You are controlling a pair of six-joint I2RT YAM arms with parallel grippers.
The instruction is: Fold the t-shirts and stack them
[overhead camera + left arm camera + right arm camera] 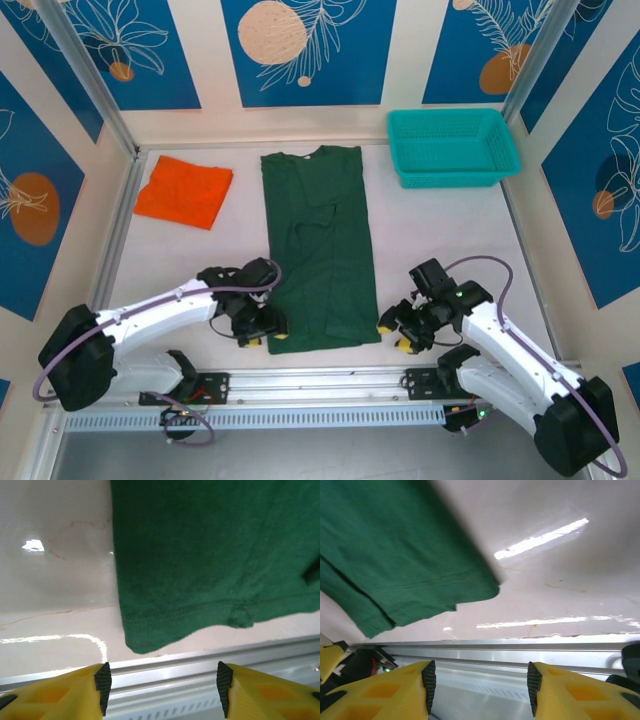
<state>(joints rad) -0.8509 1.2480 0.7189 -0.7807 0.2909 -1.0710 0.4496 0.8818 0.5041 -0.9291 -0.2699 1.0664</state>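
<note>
The left claw and right claw are both about half open and empty, one close by each near corner of the green shirt. The shirt lies flat as a long strip in the middle of the bench, collar at the far end. The orange shirt sits folded at the far left. The step looks like pinching both hem corners. Go low, catch every layer, close together, then lift evenly so the fold runs straight.
</note>
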